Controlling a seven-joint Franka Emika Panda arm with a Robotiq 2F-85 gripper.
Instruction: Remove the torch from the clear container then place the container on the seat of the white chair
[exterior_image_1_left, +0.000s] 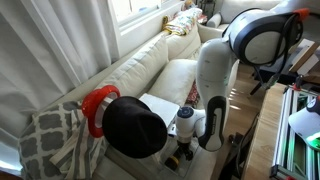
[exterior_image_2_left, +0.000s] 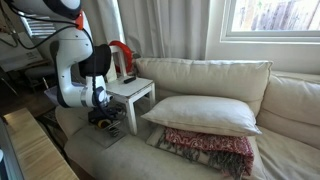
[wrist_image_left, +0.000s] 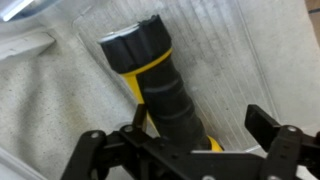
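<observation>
Clear container (wrist_image_left: 245, 55) floor, wall near torch (wrist_image_left: 158, 82); gripper (wrist_image_left: 184, 150) astride (jaws apart)

You're working in a home, in what looks like a living room. A long cream sofa (exterior_image_2_left: 215, 75) with thick padded back and seat cushions fills both exterior views. It sits under a window (exterior_image_2_left: 268, 18) hung with pale curtains (exterior_image_2_left: 165, 30). A loose pillow (exterior_image_2_left: 205, 112) lies on the seat, touching a red patterned throw (exterior_image_2_left: 212, 148). A grey-and-white lattice cushion (exterior_image_1_left: 55, 140) shows in an exterior view. A small white chair (exterior_image_2_left: 133, 90) stands at the sofa's end, and you can see wood flooring (exterior_image_1_left: 262, 128) nearby.
</observation>
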